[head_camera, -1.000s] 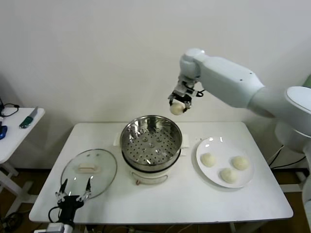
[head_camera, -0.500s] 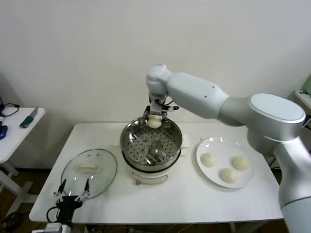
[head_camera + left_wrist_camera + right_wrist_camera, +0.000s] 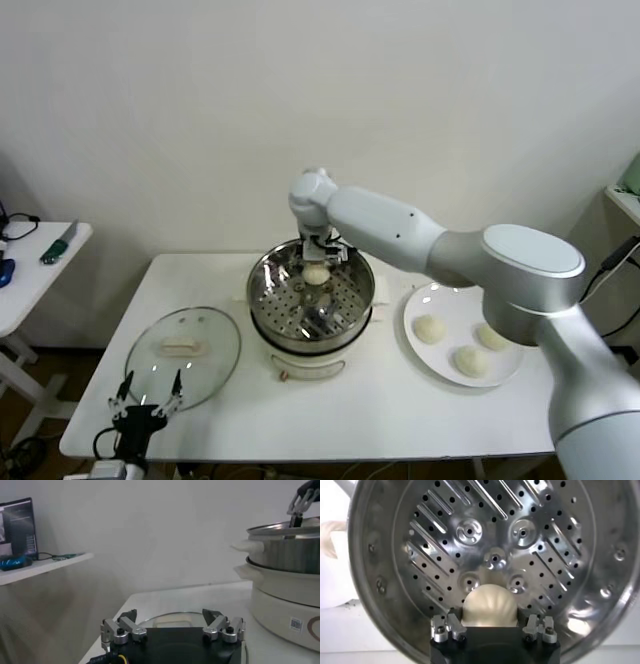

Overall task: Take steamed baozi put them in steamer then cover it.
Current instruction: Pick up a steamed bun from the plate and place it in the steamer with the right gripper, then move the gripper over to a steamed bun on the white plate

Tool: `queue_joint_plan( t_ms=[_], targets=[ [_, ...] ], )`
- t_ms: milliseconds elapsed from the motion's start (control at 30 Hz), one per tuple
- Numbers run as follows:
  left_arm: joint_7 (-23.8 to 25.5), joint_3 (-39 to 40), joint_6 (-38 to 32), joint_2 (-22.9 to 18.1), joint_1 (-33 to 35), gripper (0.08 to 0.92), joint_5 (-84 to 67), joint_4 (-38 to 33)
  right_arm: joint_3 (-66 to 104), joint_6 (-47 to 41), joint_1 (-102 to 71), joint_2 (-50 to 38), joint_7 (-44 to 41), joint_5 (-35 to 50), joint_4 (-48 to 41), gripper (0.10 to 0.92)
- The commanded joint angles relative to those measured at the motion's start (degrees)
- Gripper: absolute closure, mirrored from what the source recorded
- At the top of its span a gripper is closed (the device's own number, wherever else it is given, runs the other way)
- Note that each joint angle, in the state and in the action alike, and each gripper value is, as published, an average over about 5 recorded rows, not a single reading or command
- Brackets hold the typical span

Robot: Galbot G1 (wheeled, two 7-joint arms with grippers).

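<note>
White table [image 3: 400, 400] | right claw [image 3: 316, 262] over steamer [image 3: 345, 310] | baozi [image 3: 316, 273] between fingers

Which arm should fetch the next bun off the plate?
Right. The right gripper is over the steamer with a baozi between its fingers, beside the plate on that side. The left gripper waits by the glass lid, far across.

Head cam high, facing down at table [image 3: 400, 400]; wrist cams close; all share steamer [image 3: 311, 296] [image 3: 290, 545] [image 3: 485, 555].
</note>
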Motion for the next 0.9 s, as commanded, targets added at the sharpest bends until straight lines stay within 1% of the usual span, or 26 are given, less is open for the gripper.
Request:
queue_joint_plan(
  t_ms=[33,133,267,433,533,667,733,900],
  targets=[
    [-0.1,0.1,0.2,-0.1,0.0,0.177,0.0,-0.1,0.5,-0.6,-1.8,0.5,0.0,-2.3,-1.0,0.254],
    [-0.1,0.1,0.3,-0.2,0.1,0.177,0.0,-0.2,0.7,-0.7,-1.2,0.2,-0.9,-0.7,-0.7,0.212],
    [-0.2,0.1,0.5,-0.1,0.1,0.177,0.0,-0.3,0.9,-0.4,0.9,-0.6,-2.8,3.7,0.0,0.203],
    [-0.2,0.1,0.7,0.0,0.3,0.177,0.0,-0.7,-0.2,-1.0,6.3,-2.9,-4.4,13.4,1.6,0.202],
    [-0.2,0.1,0.9,0.0,0.3,0.177,0.1,-1.0,-3.2,-3.7,11.2,-5.4,-4.4,22.1,2.3,0.202],
    [-0.2,0.3,1.1,0.1,0.3,0.177,0.3,-1.4,-10.5,-11.1,17.9,-10.3,-2.0,36.5,3.5,0.203],
    [-0.2,0.4,1.1,0.2,0.4,0.177,0.4,-1.6,-13.8,-17.4,20.2,-13.5,-0.4,41.8,4.7,0.203],
    [-0.2,0.7,1.2,-0.1,0.9,0.177,0.5,-2.4,-20.6,-33.2,23.3,-24.0,5.9,50.6,10.8,0.203]
  ],
)
